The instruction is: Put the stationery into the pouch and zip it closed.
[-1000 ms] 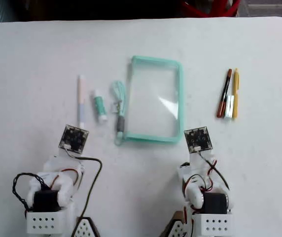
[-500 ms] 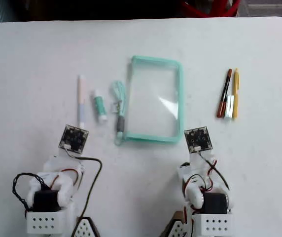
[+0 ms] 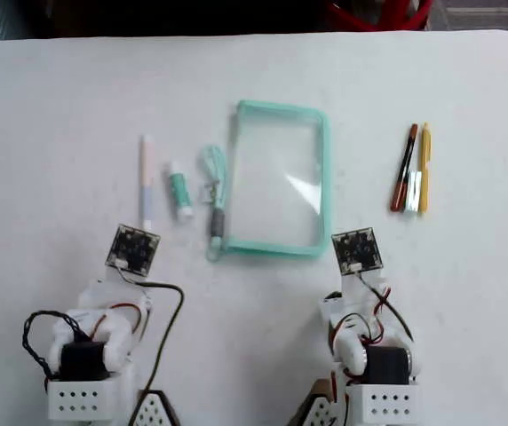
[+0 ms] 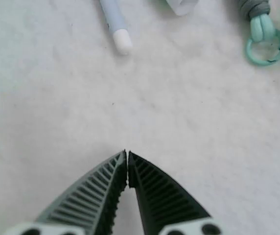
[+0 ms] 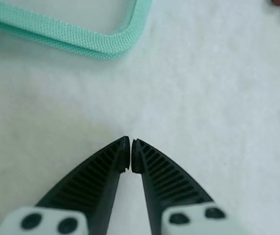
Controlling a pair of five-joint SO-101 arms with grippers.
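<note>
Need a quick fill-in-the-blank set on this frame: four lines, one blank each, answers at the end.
1. The left gripper and the right gripper are both ____, holding nothing.
2. The brown pen and the yellow pen lie on the ____ arm's side of the pouch.
3. The glue stick and the pastel pen lie on the ____ arm's side of the pouch.
4. Pieces of stationery already inside the pouch: ____.

Missing words: shut; right; left; none.

Both white with black motors (image 3: 83, 359), the left arm (image 3: 103, 306) at seven o'clock trails a looping black cable (image 3: 180, 306), the right arm (image 3: 353, 312) at five o'clock thin red wires (image 3: 381, 300).
</note>
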